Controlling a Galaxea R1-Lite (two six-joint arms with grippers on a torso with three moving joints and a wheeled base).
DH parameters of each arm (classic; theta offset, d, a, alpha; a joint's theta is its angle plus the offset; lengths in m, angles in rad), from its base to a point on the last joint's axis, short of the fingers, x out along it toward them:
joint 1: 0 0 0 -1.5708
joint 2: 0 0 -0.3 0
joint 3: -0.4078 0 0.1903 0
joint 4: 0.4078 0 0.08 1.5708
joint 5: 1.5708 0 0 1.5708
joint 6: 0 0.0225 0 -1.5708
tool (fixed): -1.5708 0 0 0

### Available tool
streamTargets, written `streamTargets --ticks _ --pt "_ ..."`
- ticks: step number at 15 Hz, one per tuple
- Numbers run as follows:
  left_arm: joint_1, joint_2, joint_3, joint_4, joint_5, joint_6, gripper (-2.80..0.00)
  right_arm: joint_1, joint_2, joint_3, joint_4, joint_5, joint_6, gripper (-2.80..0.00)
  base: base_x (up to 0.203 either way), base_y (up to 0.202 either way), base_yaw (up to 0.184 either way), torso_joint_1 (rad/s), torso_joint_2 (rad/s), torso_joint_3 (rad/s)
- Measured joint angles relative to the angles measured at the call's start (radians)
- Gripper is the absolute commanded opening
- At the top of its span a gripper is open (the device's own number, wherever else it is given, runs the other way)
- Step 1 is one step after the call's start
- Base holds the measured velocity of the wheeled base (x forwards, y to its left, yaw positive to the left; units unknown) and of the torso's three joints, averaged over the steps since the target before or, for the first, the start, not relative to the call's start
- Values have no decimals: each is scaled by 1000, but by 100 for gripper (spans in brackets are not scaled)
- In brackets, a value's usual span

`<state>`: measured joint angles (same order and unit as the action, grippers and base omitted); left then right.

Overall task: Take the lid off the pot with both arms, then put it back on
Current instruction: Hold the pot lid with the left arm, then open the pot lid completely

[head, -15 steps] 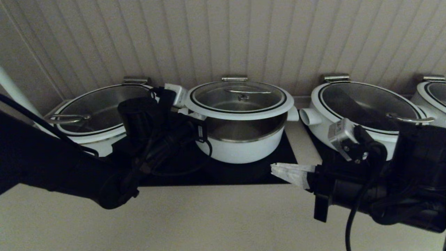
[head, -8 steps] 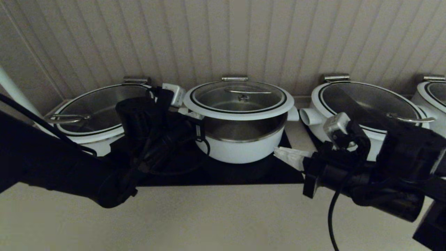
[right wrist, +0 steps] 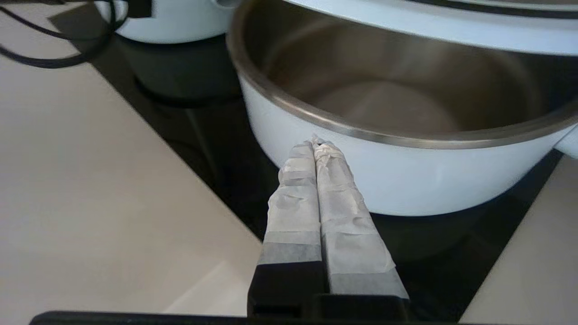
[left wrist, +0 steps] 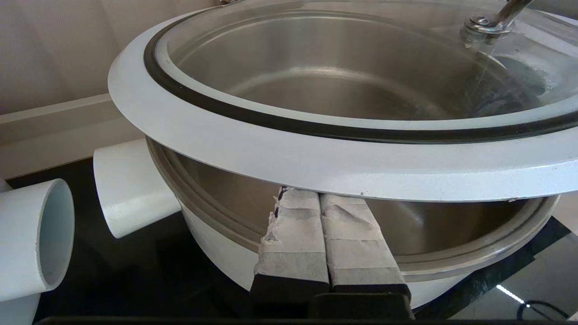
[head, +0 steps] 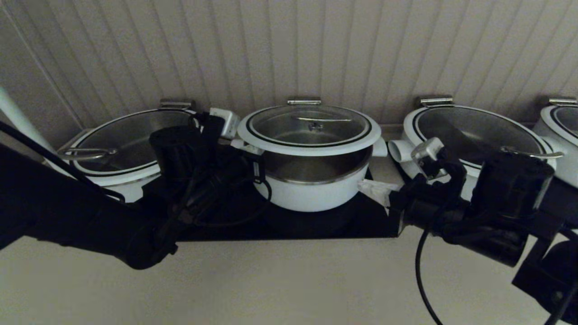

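Note:
The lid [head: 311, 148] hangs above the pot [head: 311, 196], with an open gap over the pot's steel inside. My left gripper [head: 244, 145] is shut, and its taped tips sit under the lid's white rim on the left. In the left wrist view the gripper [left wrist: 318, 194] presses up against the underside of the lid [left wrist: 271, 149], above the pot's wall [left wrist: 216, 243]. My right gripper [head: 368, 187] is shut and empty. It sits at the pot's right wall, below the rim. In the right wrist view its tips [right wrist: 316, 143] nearly touch the white pot [right wrist: 406, 176], under the lid [right wrist: 429, 27].
A like pot with a lid [head: 122, 135] stands close on the left, another [head: 469, 131] on the right, and a third [head: 560, 122] at the far right. All sit on black cooktop [head: 293, 228] against a panelled wall. Beige counter [head: 271, 280] lies in front.
My right arm has moved in towards the pot's right side, its tips going from the counter's edge to the pot's wall. The left gripper and the lid have barely shifted.

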<state>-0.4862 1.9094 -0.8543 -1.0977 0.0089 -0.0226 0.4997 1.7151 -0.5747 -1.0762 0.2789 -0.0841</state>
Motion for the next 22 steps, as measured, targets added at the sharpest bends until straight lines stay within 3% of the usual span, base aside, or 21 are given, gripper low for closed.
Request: streamTargets --ticks 15,22 --pt "14 3 1 0 0 -2 -280 -25 150 -175 -66 -3 -48 -280 0 0 0 0 0 0" --pt "15 4 2 0 0 -1 -280 -95 167 -208 -77 -3 -80 -280 0 0 0 0 0 0"
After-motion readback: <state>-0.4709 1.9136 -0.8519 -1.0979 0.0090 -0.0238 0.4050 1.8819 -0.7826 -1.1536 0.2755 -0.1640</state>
